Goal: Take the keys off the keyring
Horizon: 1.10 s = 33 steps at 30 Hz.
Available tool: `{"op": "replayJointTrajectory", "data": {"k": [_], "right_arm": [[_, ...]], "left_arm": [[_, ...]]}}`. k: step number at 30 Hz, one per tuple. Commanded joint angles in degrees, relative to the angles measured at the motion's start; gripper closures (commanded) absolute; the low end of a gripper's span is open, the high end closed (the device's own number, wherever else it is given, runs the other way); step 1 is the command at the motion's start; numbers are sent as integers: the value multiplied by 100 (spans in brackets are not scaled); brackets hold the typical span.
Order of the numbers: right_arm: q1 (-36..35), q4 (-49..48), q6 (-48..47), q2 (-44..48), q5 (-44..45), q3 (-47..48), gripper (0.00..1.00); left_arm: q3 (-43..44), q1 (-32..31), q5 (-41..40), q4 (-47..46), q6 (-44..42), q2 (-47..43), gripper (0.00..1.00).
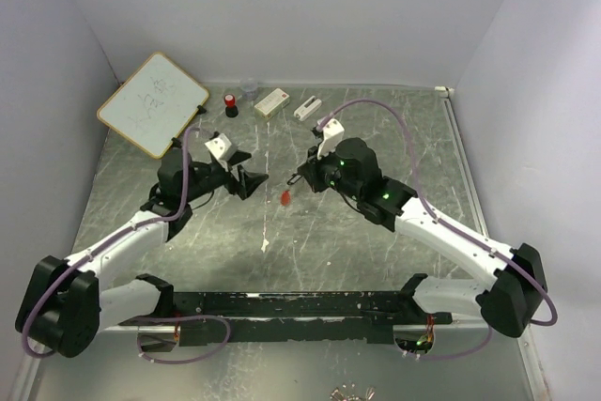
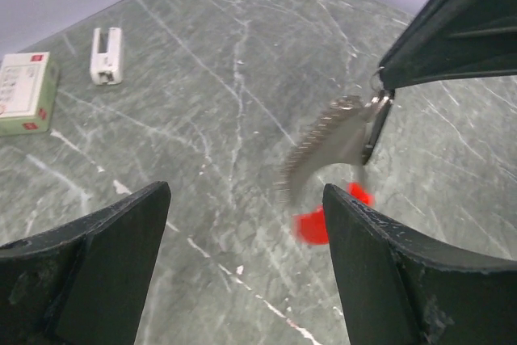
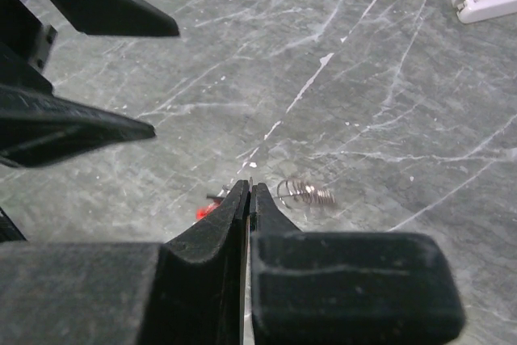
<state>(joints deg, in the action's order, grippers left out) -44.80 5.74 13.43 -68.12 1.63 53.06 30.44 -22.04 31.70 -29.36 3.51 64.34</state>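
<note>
My right gripper [image 1: 302, 178] is shut on the thin metal ring of the keyring and holds it above the table. In the right wrist view the jaws [image 3: 249, 191] are pressed together, with a silvery coil-like loop [image 3: 307, 194] to their right and the red clip [image 3: 208, 210] to their left. In the left wrist view the silvery keys [image 2: 327, 147] hang blurred from the right gripper [image 2: 380, 101], with the red clip [image 2: 315, 222] below them. The red clip [image 1: 285, 197] dangles between the arms. My left gripper [image 1: 252, 178] is open and empty [image 2: 246, 199], facing the keys a little apart from them.
At the back stand a whiteboard [image 1: 153, 103], a red-capped black bottle [image 1: 230, 104], a white box [image 1: 271, 101] and a small white device [image 1: 307, 107]. Walls close in on the left, right and back. Small silvery pieces [image 1: 352, 392] lie at the near edge.
</note>
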Motion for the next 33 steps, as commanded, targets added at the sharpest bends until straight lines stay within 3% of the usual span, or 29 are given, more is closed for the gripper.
{"op": "replayJointTrajectory", "data": {"k": [1,12,24,33], "right_arm": [[-86,-32,30,280,-140,206,100],[-113,-29,83,609,-685,358,100],[-123,-158,114,631,-855,270,100],[-138,-278,109,526,-830,267,100]], "left_arm": [[291,-584,-693,477,-420,-2,12],[204,-1251,-943,-383,-640,341,10],[222,-1547,245,-1065,-569,545,12],[165,-1632,248,-817,-673,340,12]]}}
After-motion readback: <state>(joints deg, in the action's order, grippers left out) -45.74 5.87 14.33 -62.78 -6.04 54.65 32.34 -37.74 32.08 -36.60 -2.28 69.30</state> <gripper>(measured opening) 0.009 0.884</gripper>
